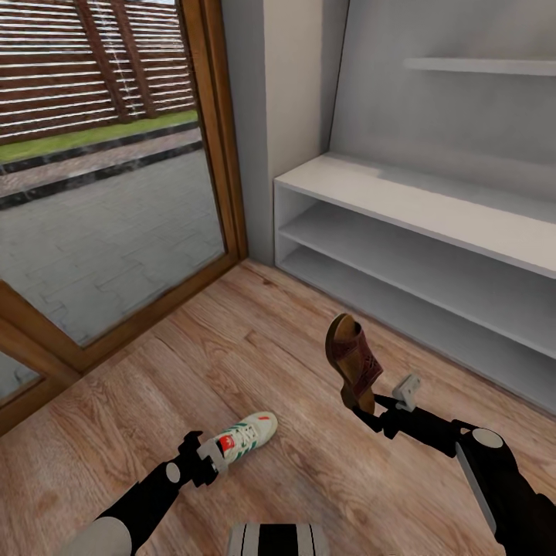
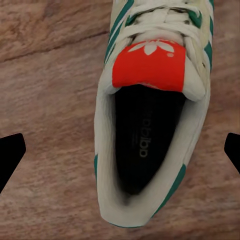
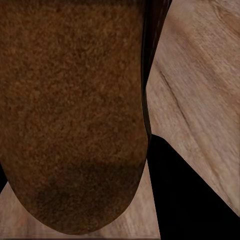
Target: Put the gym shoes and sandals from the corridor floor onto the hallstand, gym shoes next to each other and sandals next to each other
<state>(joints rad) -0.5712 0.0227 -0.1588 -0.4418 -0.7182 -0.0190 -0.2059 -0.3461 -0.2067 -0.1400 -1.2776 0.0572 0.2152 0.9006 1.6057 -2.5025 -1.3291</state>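
Item: corridor floor (image 1: 255,347), light wood-grain planks. Open planking lies between the glazed door (image 1: 100,193) with its wooden frame and the hallstand (image 1: 432,224); the hallstand's low front edge runs diagonally away toward the right, meeting the wall corner just beside the door frame.

Item: hallstand, pale grey. Bench surface on top, two open shelves under it, one wall shelf (image 1: 479,66) visible above. All levels in view bare.

Item: gym shoe (image 1: 245,437), white with green stripes and a red-orange tongue patch. Lies flat on the floor near the robot, toe pointing toward the hallstand, well apart from it. In the left wrist view the gym shoe (image 2: 150,115) is seen from above, heel opening nearest the camera.

Item: left end effector (image 1: 202,457). Arm reaches forward and low; fingers spread, one fingertip (image 2: 11,155) on each side of the shoe's heel, apart from it in the wrist view.

Item: sandal (image 1: 353,361), brown, dark straps. Held off the floor, upright on end, toe up, between the gym shoe and the hallstand.

Item: right end effector (image 1: 369,411). Arm extends forward from the right, forearm raised; pinching the sandal at its lower end. The right wrist view shows the sandal's sole (image 3: 75,110) close against the camera with floor beyond.
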